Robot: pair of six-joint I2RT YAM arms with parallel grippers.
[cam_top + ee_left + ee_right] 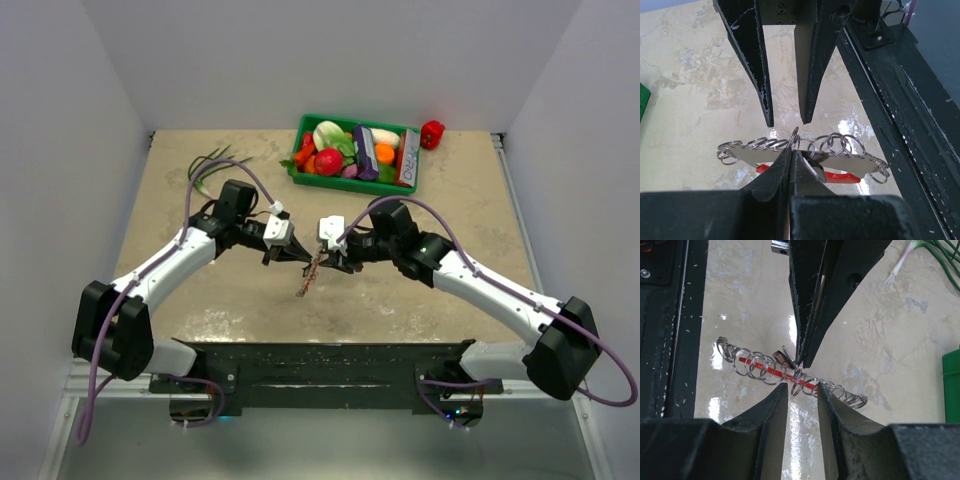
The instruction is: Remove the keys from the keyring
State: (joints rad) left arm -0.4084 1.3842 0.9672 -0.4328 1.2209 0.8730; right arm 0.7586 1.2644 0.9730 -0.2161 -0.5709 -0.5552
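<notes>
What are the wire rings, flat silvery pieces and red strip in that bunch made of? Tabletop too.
Thin silvery rings: metal wire, polished, with bright glints.
Flat silvery keys: sheet metal with a mirror-like shine.
Red curved tag: probably plastic; smooth, uniform colour.
Beige tabletop: marble pattern, glossy, reflects the lights. Stone or laminate, can't tell.

Left gripper (288, 254) and right gripper (328, 262) flank the keyring (309, 278).
</notes>
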